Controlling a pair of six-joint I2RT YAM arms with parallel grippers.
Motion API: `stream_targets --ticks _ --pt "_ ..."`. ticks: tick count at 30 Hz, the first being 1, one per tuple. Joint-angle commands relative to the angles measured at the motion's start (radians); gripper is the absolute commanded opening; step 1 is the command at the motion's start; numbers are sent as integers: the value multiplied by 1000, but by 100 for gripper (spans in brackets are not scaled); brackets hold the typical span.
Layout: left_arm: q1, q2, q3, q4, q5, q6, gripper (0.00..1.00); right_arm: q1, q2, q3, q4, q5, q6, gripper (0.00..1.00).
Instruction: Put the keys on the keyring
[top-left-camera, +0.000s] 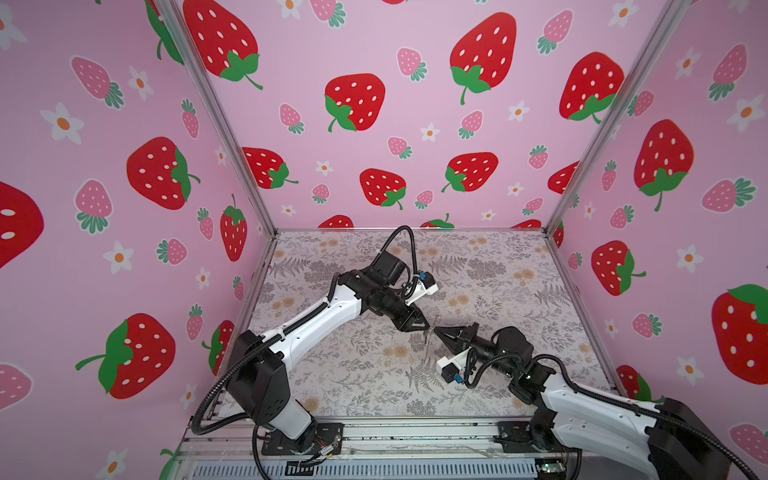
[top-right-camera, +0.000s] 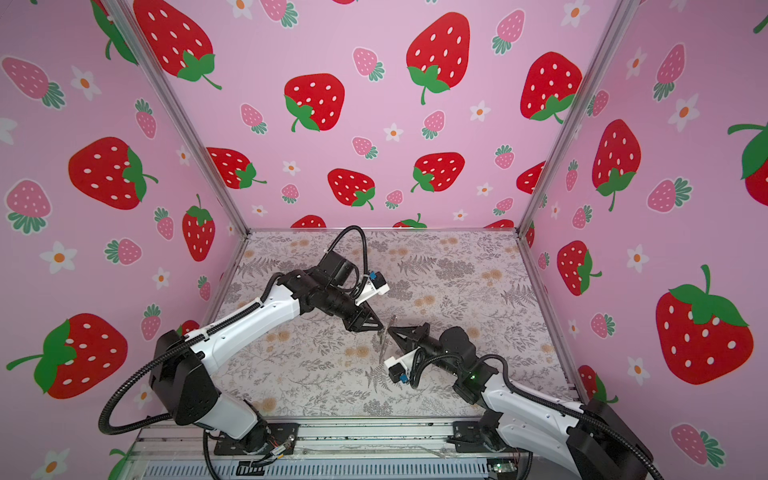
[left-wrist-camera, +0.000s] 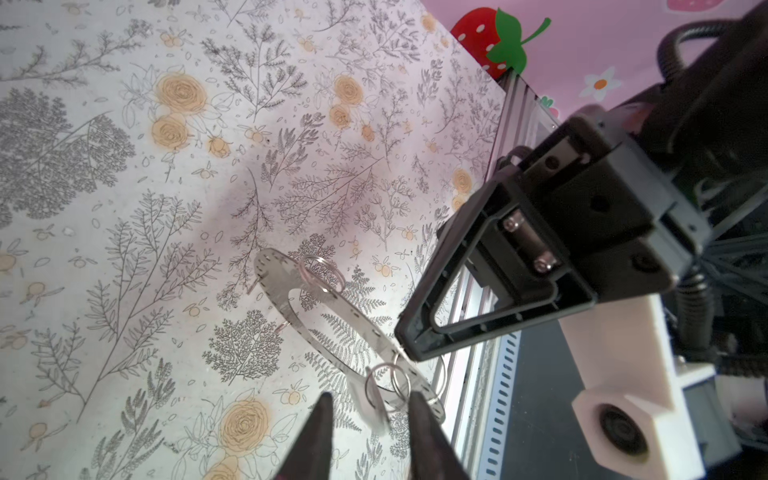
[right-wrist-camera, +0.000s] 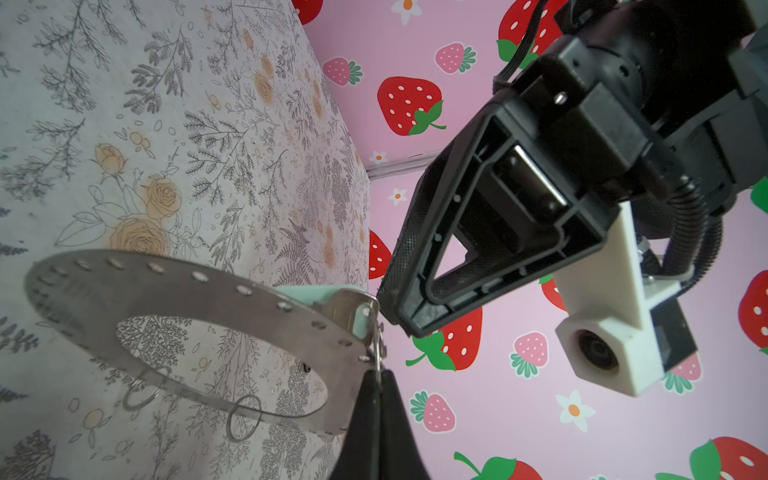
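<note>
One keyring (right-wrist-camera: 83, 299) was seen, held edge-on above the counter (top-left-camera: 498, 282) in the lower middle of both top views; its rim was pinched by the right pincer (right-wrist-camera: 376, 376); two wire loops (right-wrist-camera: 245, 415) were hung from it at the lower left of the right wrist view; one key (right-wrist-camera: 351, 309) was seen at its rim; the left pincer (left-wrist-camera: 371, 397) was spread, a blurred white tag (left-wrist-camera: 376, 411) between its fingers; both pincers were placed well apart from the counter's edges.

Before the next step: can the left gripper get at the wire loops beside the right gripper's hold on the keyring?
Probably yes: the left gripper has its jaws apart at those wire loops, a blurred white tag between. The right gripper clamps the keyring rim close by, so room looks tight.
</note>
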Motion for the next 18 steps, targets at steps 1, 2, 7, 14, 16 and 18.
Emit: stream_targets --ticks 1,2,7,14,16,18 --pt "9 -77 -12 40 -66 32 45 -7 -4 57 -24 -47 74 0" --pt "9 -99 -27 63 -85 37 49 -17 -2 68 -42 -62 104 0" --pt "10 -238 -145 230 -170 55 56 -53 15 130 -135 -130 210 0" --pt "4 -413 -395 540 -137 155 48 -158 65 233 -186 -310 430 0" --pt "-1 -438 -437 603 -123 174 45 -184 82 265 -197 -344 495 0" --pt "-3 -452 -460 632 -126 187 45 -205 96 292 -207 -394 541 0"
